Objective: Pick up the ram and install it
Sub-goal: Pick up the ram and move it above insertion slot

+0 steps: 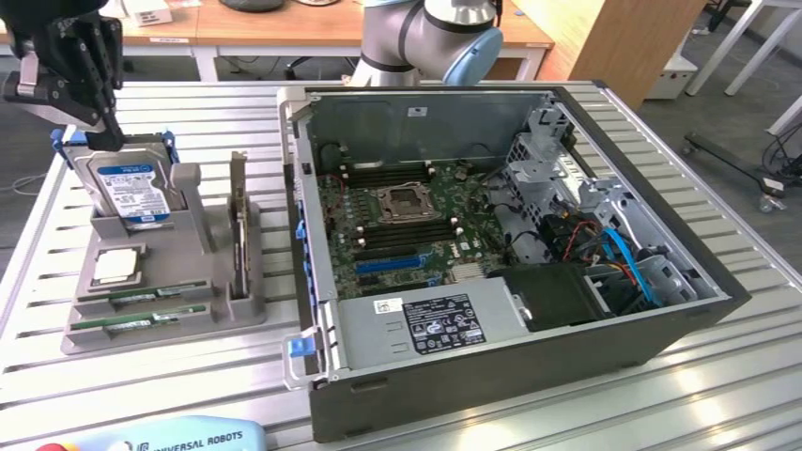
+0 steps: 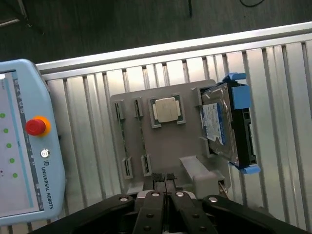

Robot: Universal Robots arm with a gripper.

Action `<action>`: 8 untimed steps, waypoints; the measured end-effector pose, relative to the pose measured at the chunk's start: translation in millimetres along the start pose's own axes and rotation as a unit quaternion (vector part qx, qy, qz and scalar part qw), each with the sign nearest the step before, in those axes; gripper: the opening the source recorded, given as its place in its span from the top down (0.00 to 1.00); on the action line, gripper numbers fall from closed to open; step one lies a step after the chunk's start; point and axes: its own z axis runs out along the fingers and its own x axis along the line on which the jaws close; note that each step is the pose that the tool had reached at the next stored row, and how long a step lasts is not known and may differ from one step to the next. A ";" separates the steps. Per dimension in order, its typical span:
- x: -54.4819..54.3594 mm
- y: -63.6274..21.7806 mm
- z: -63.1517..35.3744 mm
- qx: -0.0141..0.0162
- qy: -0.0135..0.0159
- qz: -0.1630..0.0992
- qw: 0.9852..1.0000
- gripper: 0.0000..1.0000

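I have the gripper [image 2: 165, 178] shut and empty up by the hard drive [image 1: 131, 188]; the ram [image 1: 135, 297], 2 sticks, lies at the opposite end of the holder [image 1: 188, 331], lengthwise across it

Two ram sticks [image 1: 138, 321] are being kept in one gray holder [image 1: 163, 335]. One hard drive [image 1: 126, 193], one square chip [image 1: 115, 266] and one upright card [image 1: 239, 211] are being kept there too. One computer case [image 1: 501, 376] and one control pad [image 1: 176, 437] are being carried by one table [image 1: 701, 395].

Probably a lab: robot arm [image 1: 433, 33], wooden desks [image 1: 300, 30]
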 end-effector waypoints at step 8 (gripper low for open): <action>0.0 0.0 0.0 0.001 0.003 -0.045 0.999 0.90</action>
